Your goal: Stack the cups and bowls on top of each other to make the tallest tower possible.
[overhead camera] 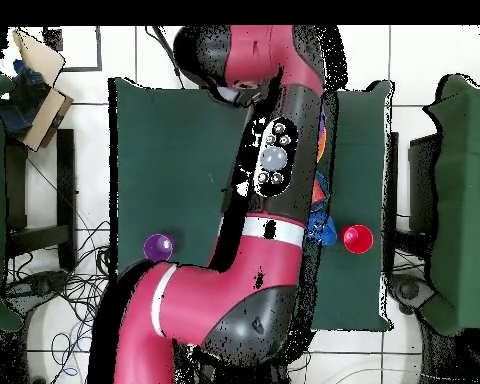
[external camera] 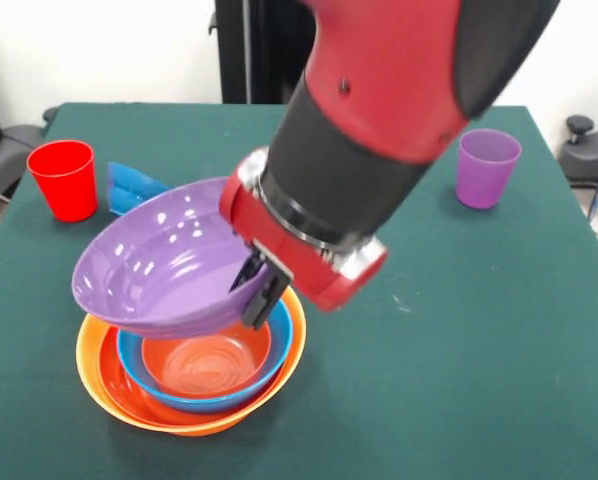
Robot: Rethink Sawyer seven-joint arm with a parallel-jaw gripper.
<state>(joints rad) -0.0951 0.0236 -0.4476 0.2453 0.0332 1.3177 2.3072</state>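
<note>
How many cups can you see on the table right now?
2. The red cup stands upright near the table's left edge in the front view; the purple cup stands upright on the right side. The arm blocks part of the table, so another may be hidden.

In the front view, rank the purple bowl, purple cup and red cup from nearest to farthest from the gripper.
1. Purple bowl: held by its rim in the gripper, tilted over the stack.
2. Red cup: far left of the picture.
3. Purple cup: far right, slightly farther.
</note>
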